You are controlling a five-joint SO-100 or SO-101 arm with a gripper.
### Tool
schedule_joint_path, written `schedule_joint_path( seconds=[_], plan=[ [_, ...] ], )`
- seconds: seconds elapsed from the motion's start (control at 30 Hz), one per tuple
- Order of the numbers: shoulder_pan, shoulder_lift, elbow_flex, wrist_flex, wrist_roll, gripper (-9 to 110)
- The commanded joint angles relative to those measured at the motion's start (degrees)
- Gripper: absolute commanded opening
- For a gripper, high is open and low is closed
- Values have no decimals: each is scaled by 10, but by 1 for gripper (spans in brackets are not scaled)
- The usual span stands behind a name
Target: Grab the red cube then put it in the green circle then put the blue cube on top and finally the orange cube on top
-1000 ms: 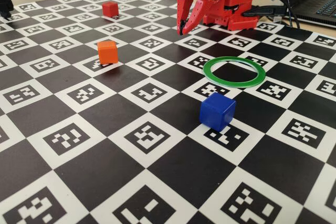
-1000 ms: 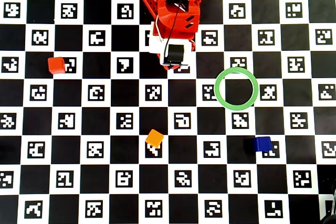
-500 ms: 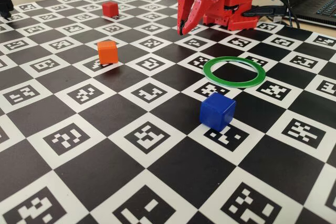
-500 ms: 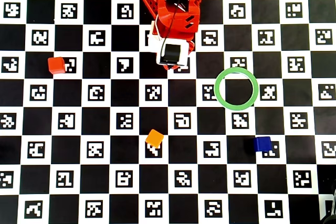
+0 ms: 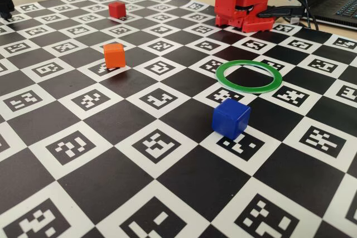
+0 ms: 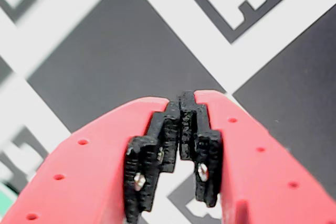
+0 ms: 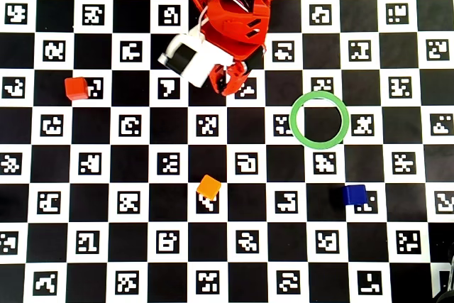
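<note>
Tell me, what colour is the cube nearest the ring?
Blue cube; the fixed view shows it best.

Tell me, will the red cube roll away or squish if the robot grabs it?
Probably neither. The red cube has flat faces and sits square on the checkered board, so it should slide rather than roll. It looks like hard plastic, likely stiff and light. Its smooth sides might slip a little in the gripper, whose fingertips are closed now.

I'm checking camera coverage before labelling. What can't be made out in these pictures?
- Wrist view: no cube in frame; the shut claw fills the lower half; the board is blurred.
- Fixed view: the arm is cut off by the top edge; the claw is unseen.
- Overhead view: the green circle is empty.
</note>
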Motion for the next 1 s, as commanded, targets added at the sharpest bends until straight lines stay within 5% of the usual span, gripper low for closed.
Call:
schedule_joint_path(
  seconds=[0.0,0.3,0.57,0.97],
  plan=[
    [57,-71,-186,82,3,6],
    [215,-214,-402,248,16,25],
    [401,-332,-470,227,-69,34],
    [484,-512,-465,154,-134,37]
  ],
)
